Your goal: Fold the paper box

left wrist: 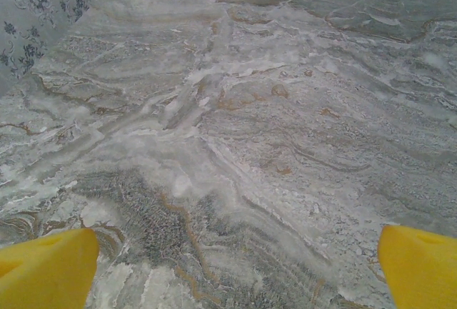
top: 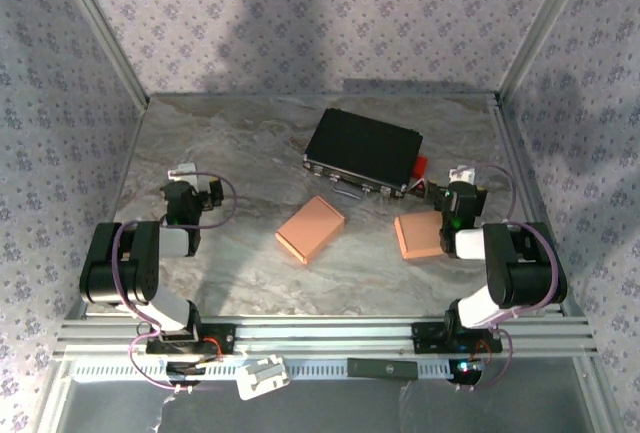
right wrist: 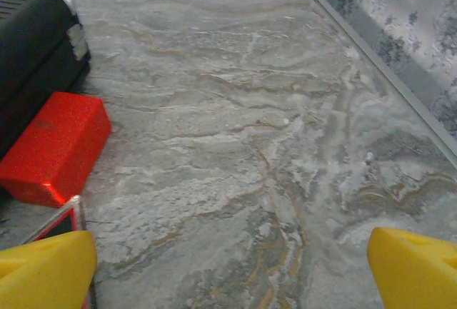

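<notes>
Up top: paper box [top: 310,229] flat mid bench [top: 230,143], reachable from both sides, probably on purpose; second box [top: 418,237] nearer the right edge. Left wrist: left claw [left wrist: 235,266] spread wide over bare bench. Right wrist: right claw [right wrist: 232,270] spread too, red block [right wrist: 53,145] beside black case [right wrist: 36,45].

The table [top: 250,153] has a grey marble-look top with pale swirls and thin brown veins. Walls close it in on three sides, all papered lilac-grey with small flower sprigs: back wall [top: 300,13], left wall [top: 50,103] and right wall [top: 590,103]. Slanted metal posts [top: 100,28] rise from the rear corners. A ribbed aluminium rail [top: 320,331] runs along the near edge. Broad, soft shadows lie across the back wall, and the light is even, without glare.
</notes>
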